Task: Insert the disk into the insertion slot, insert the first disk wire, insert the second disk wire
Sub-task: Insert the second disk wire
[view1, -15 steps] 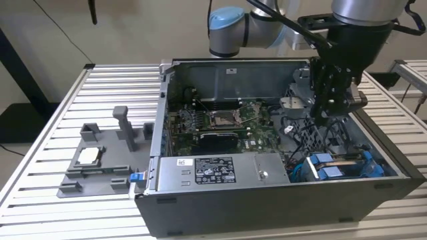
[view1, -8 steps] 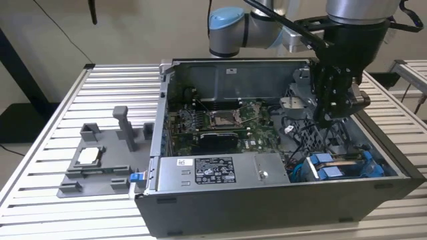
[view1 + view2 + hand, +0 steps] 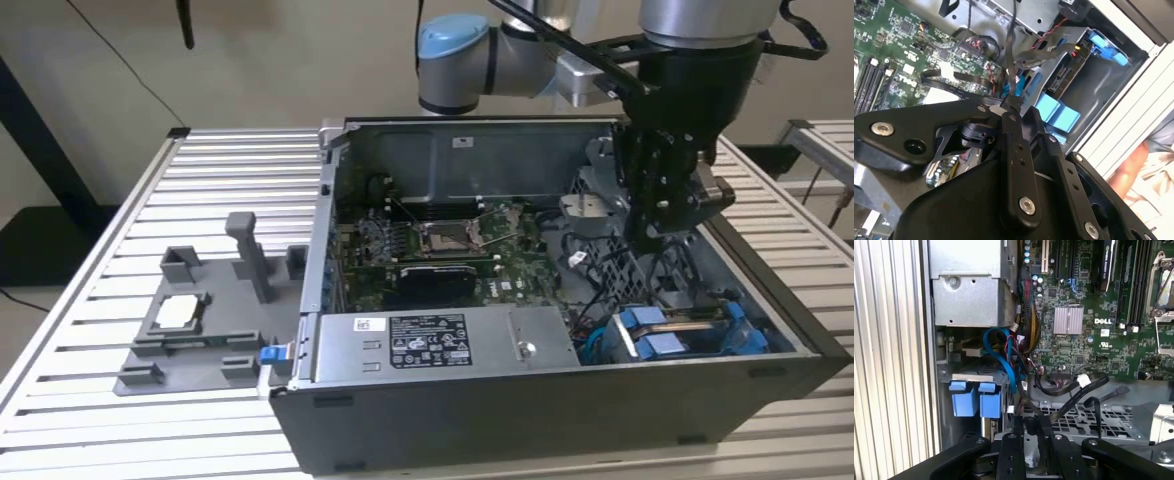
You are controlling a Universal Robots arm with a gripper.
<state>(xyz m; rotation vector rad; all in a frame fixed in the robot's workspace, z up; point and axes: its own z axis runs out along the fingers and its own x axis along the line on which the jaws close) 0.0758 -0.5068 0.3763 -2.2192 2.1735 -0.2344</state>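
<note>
The disk (image 3: 687,322) sits in the insertion slot (image 3: 1101,87), at the near corner of the open computer case (image 3: 534,410) on the exterior view's right. Little of it shows: a thin silver-grey edge held in a bright blue carrier. In the second wrist view its dark connector end (image 3: 1066,75) is exposed. Its long axis runs roughly along the case's near wall, and the connector end faces into the case, toward the gripper (image 3: 654,240).

The gripper hangs inside the case, just beyond the slot. Its fingers (image 3: 1016,145) are drawn narrow but not closed on the end of a black wire (image 3: 1012,55), which rises away from them. The wire end is near the disk's connector but apart from it.

Two blue tabs (image 3: 976,397) stand by the slot. Looped blue cables (image 3: 996,347) and flat black cables (image 3: 1074,390) crowd the space between slot and motherboard (image 3: 441,240). The grey power supply box (image 3: 441,340) lies along the near wall, on the slot's left in the exterior view. A grey fixture (image 3: 200,320) rests on the slatted surface (image 3: 107,250) outside the case.
</note>
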